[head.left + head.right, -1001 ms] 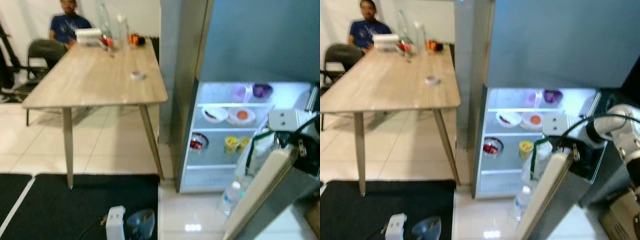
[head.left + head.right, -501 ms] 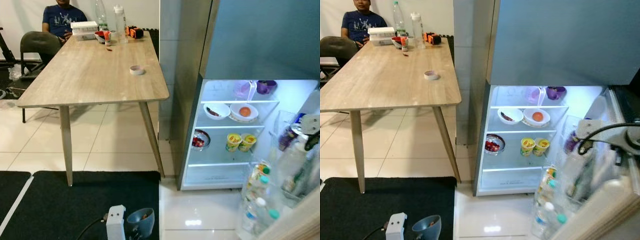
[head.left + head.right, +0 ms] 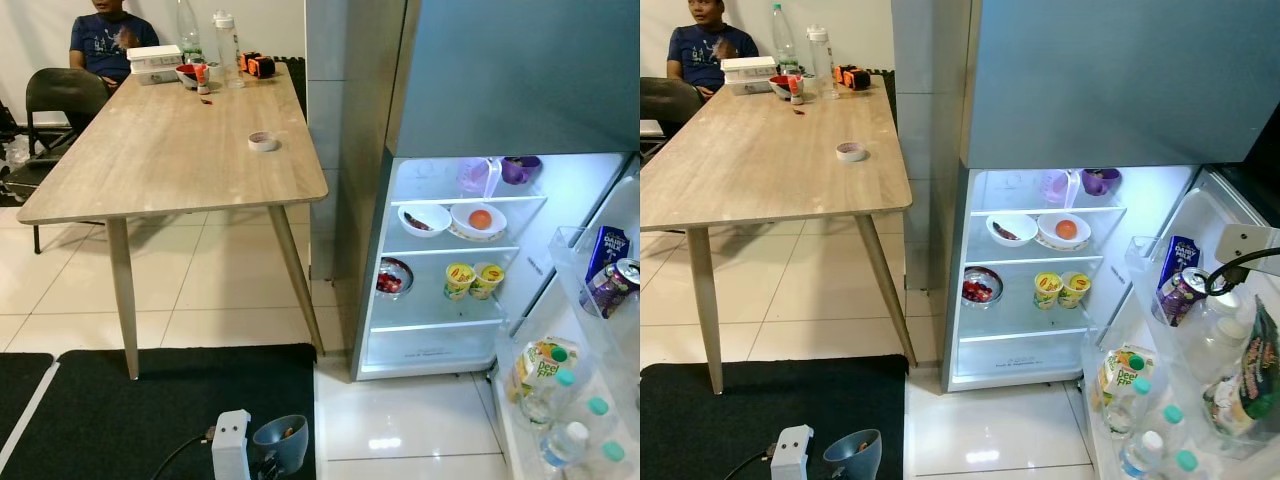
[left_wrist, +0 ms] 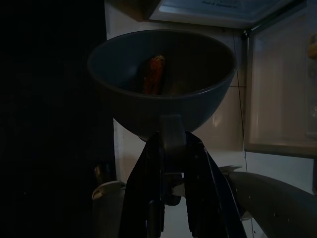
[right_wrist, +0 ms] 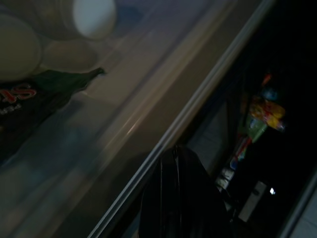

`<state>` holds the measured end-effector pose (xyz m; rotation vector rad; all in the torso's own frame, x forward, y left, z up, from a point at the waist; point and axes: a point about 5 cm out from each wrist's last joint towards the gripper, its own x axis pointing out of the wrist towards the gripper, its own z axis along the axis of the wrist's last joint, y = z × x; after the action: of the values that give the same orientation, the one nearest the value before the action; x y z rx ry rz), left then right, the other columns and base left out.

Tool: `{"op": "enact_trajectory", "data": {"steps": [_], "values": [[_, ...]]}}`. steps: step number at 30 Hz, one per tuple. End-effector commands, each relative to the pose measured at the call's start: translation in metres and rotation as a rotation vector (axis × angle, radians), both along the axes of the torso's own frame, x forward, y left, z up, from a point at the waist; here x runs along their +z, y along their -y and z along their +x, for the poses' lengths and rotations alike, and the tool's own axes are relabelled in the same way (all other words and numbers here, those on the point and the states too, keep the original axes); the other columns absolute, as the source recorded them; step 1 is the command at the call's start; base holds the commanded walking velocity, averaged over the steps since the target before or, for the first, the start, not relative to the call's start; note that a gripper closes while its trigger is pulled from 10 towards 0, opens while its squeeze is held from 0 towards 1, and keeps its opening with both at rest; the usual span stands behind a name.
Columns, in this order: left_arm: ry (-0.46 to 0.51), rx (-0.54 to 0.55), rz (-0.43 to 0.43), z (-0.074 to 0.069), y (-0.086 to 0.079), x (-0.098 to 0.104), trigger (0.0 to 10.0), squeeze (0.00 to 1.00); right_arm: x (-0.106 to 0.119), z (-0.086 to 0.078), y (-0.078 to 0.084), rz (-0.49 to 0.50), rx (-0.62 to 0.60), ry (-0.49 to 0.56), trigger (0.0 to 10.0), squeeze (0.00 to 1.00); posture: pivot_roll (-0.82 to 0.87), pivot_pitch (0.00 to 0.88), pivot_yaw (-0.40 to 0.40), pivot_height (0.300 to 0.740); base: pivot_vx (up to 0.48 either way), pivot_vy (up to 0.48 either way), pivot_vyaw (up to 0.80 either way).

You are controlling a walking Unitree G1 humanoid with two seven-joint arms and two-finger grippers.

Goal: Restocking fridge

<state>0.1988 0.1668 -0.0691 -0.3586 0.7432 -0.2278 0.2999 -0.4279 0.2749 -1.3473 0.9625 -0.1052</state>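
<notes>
1. One fridge [image 3: 470, 90] is shown with its grey lower door [image 3: 1240, 330] swung wide open; the lit compartment holds three glass shelves.
2. On the middle shelf two shallow white bowls are counted: one [image 3: 424, 218] with dark food, one [image 3: 478, 220] with a round orange item. Above them, a pale jug [image 3: 475, 176] and a purple cup [image 3: 520, 169] are seen.
3. On the lower shelf one dish of red fruit [image 3: 393, 278] and two yellow-lidded cups [image 3: 473, 280] are set side by side.
4. The door racks carry one blue carton [image 3: 1180, 262], one purple can [image 3: 1182, 296], one green-and-yellow carton [image 3: 1120, 370], one green snack bag [image 3: 1245, 385] and several clear plastic bottles [image 3: 1140, 450] with teal caps.
5. One blue rounded bowl [image 4: 163, 79], holding something red, is clamped at its base by the left gripper [image 4: 171, 148], low above the black mat [image 3: 150, 410].
6. The right gripper [image 5: 179, 198] is held against the door's edge, its fingers pressed together.
7. One wooden table [image 3: 170, 150] bears one tape roll [image 3: 263, 141], two bottles [image 3: 205, 35] and stacked boxes [image 3: 155, 62]; one seated person [image 3: 105, 40] is beyond it.
</notes>
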Motion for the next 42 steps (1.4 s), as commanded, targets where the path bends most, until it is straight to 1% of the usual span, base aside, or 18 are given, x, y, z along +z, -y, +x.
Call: {"op": "enact_trajectory", "data": {"steps": [1,2,3,8,11,13,15,20,23,26,28,29,30,31,32,36,39,42], "values": [[0.006,0.0,0.018,0.001,-0.004,0.001,10.0,0.0,0.007,0.005,-0.003,0.029,0.017,0.086,10.0,0.0,-0.11,0.0,-0.018,0.74,0.0,0.0,0.0],[0.008,-0.002,0.02,0.001,-0.004,0.001,10.0,0.0,0.009,0.015,-0.014,0.11,0.09,0.165,10.0,0.0,-0.1,0.0,-0.016,0.74,0.0,0.0,0.0],[0.008,-0.002,0.02,0.001,-0.004,0.001,10.0,0.0,0.009,0.015,-0.014,0.11,0.09,0.165,10.0,0.0,-0.1,0.0,-0.016,0.74,0.0,0.0,0.0],[0.011,-0.007,0.031,0.002,-0.006,0.002,10.0,0.0,0.012,0.04,-0.056,0.426,0.347,0.329,10.0,0.0,-0.1,0.0,-0.015,0.74,0.0,0.0,0.0],[0.019,-0.009,0.043,0.004,-0.007,0.003,10.0,0.0,0.008,0.051,-0.097,0.676,0.617,0.303,10.0,0.0,-0.1,0.0,-0.015,0.74,0.0,0.0,0.0],[0.019,-0.009,0.043,0.004,-0.007,0.003,10.0,0.0,0.008,0.051,-0.097,0.676,0.617,0.303,10.0,0.0,-0.1,0.0,-0.015,0.74,0.0,0.0,0.0],[0.028,-0.011,0.057,0.006,-0.008,0.004,10.0,0.0,-0.001,0.051,-0.125,0.836,0.797,0.232,10.0,0.0,-0.1,0.0,-0.012,0.74,0.0,0.0,0.0],[0.044,-0.016,0.089,0.009,-0.009,0.006,10.0,0.0,-0.023,0.051,-0.148,0.948,0.878,0.158,10.0,0.0,-0.1,0.0,-0.012,0.74,0.0,0.0,0.0],[0.057,-0.012,0.12,0.012,-0.011,0.008,10.0,0.0,-0.042,0.054,-0.158,0.986,0.867,0.135,10.0,0.0,-0.1,0.0,-0.015,0.74,0.0,0.0,0.0],[0.057,-0.012,0.12,0.012,-0.011,0.008,10.0,0.0,-0.042,0.054,-0.158,0.986,0.867,0.135,10.0,0.0,-0.1,0.0,-0.015,0.74,0.0,0.0,0.0],[0.065,-0.007,0.144,0.015,-0.012,0.009,10.0,0.0,-0.056,0.056,-0.166,1.023,0.857,0.127,10.0,0.0,-0.1,0.0,-0.014,0.74,0.0,0.0,0.0],[0.073,-0.003,0.176,0.018,-0.014,0.011,10.0,0.0,-0.078,0.058,-0.176,1.08,0.818,0.119,10.0,0.0,-0.1,0.0,-0.014,0.74,0.0,0.0,0.0],[0.073,-0.003,0.176,0.018,-0.014,0.011,10.0,0.0,-0.078,0.058,-0.176,1.08,0.818,0.119,10.0,0.0,-0.1,0.0,-0.014,0.74,0.0,0.0,0.0],[0.079,-0.001,0.201,0.02,-0.015,0.012,10.0,0.0,-0.102,0.059,-0.185,1.136,0.75,0.127,10.0,0.0,-0.1,0.0,-0.014,0.74,0.0,0.0,0.0],[0.079,-0.001,0.201,0.02,-0.015,0.012,10.0,0.0,-0.102,0.059,-0.185,1.136,0.75,0.127,10.0,0.0,-0.1,0.0,-0.014,0.74,0.0,0.0,0.0],[0.067,-0.005,0.252,0.016,-0.018,0.009,10.0,0.0,-0.198,0.033,-0.199,1.304,0.367,0.16,10.0,0.0,-0.11,0.0,-0.007,0.74,0.0,0.0,0.0],[0.061,-0.001,0.262,0.013,-0.019,0.008,10.0,0.0,-0.222,0.02,-0.198,1.315,0.248,0.162,10.0,0.0,-0.11,0.0,-0.007,0.74,0.0,0.0,0.0],[0.046,0.019,0.278,0.009,-0.021,0.006,10.0,0.0,-0.257,-0.006,-0.187,1.253,0.038,0.177,10.0,0.0,-0.1,0.0,-0.001,0.74,0.0,0.0,0.0]]}}
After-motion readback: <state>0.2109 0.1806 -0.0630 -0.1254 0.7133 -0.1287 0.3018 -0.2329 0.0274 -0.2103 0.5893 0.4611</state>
